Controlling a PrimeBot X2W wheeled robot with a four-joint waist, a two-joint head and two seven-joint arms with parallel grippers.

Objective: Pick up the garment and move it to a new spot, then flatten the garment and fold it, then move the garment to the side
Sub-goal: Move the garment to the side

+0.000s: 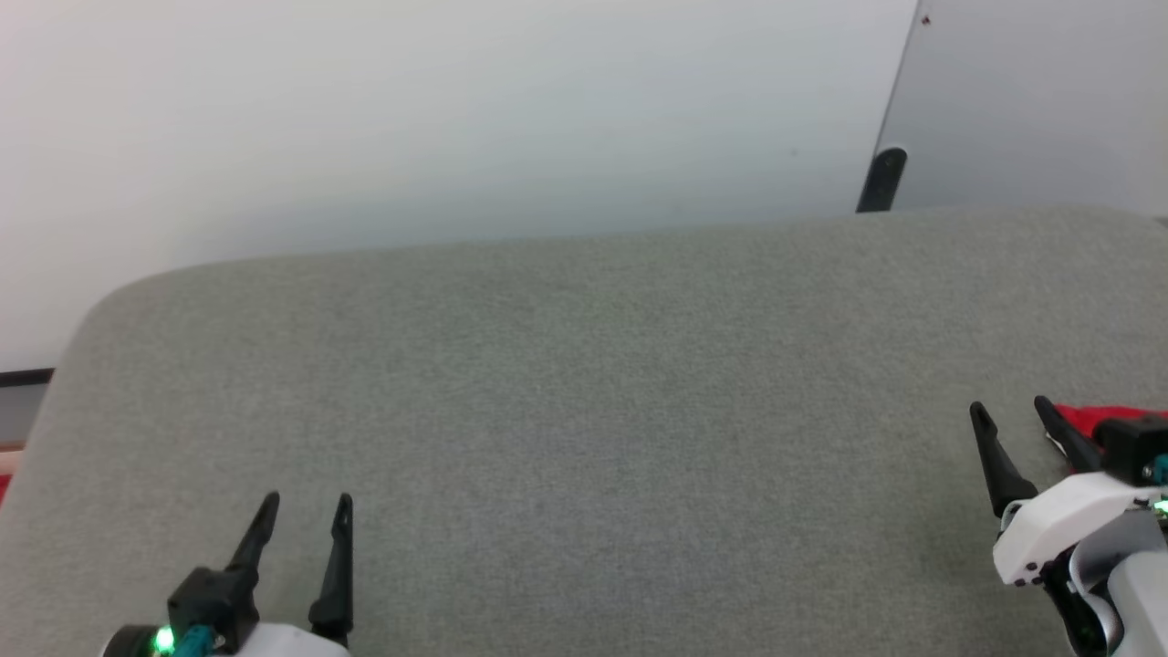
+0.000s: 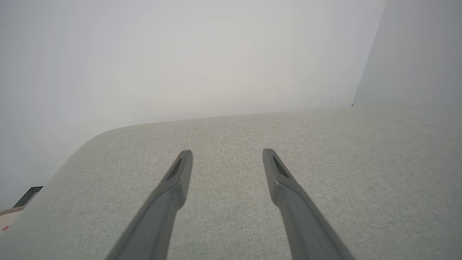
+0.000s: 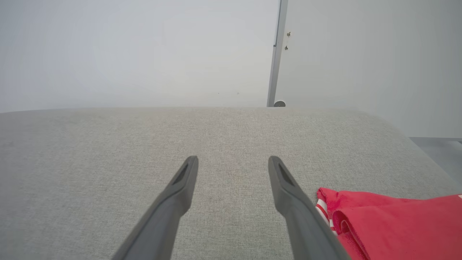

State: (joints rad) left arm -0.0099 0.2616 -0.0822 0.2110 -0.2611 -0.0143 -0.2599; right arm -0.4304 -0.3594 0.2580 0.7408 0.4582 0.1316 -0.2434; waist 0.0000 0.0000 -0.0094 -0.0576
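Observation:
The garment, red with white-and-red striped trim, lies folded on the grey padded surface at the lower right of the right wrist view; in the head view a red corner of the garment peeks out behind the right wrist at the far right edge. My right gripper stands open just left of it, empty, its fingers not touching the cloth. My left gripper is open and empty at the lower left, over bare surface.
The grey padded surface has a rounded far-left corner and ends at a white wall. A dark post stands behind its far edge on the right, beside a wall panel seam.

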